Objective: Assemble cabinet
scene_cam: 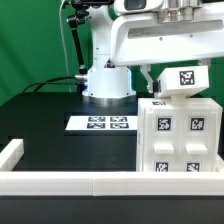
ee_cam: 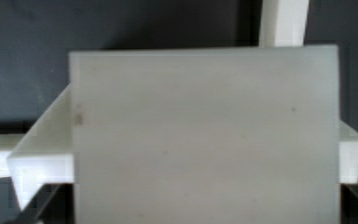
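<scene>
- One step is in hand in the exterior view. In the upper right of the frame, the gripper (scene_cam: 176,86) appears to have its fingers clamped on a drawer block (scene_cam: 186,78). The block stands slightly turned on top of the cabinet body (scene_cam: 175,140), which stands at the exterior view's right. Block and body appear to touch.
- To do this well, I judge, keep the block level on the body's top. Then turn it slowly and let go only to regrip.
- Counted in this view:
  - one arm and one gripper
  - one held block with one tag
  - one body with at least four tags facing the camera
  - one marker board (scene_cam: 105,123) mid-frame
  - two stretches of border rail (scene_cam: 60,183), along the lower edge and at the lower left
- In the wrist view, one pale face of the drawer block (ee_cam: 202,110) fills most of the frame. It sits between two dark fingertips (ee_cam: 37,200) that flank its sides.
- No tag shows here, so alignment is better judged from the other camera.
</scene>
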You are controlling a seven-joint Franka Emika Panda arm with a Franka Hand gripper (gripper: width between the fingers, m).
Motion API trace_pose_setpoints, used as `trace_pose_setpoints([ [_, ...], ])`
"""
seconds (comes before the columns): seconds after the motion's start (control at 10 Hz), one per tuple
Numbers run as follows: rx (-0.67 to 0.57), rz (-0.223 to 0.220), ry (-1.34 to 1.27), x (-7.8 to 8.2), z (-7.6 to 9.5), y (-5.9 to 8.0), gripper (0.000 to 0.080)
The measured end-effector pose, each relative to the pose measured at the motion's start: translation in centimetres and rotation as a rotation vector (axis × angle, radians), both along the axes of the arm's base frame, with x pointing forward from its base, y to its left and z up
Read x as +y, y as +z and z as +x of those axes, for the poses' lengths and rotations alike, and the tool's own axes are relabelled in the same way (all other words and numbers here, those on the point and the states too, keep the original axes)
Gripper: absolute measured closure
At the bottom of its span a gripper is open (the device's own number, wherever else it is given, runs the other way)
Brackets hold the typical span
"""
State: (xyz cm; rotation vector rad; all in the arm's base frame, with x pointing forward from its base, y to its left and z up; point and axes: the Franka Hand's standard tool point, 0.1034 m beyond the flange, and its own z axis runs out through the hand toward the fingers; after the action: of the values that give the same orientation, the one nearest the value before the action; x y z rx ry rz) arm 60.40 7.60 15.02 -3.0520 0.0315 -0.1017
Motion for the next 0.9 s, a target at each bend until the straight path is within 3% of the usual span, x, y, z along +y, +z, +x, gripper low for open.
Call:
trace_pose_setpoints([
  [0.7, 0.001, 0.001, -0.019, 0.05, 0.00, 0.01, 0.0235],
  [0.9, 0.015, 0.014, -0.168, 0.30, -0.03, 0.01, 0.0235],
])
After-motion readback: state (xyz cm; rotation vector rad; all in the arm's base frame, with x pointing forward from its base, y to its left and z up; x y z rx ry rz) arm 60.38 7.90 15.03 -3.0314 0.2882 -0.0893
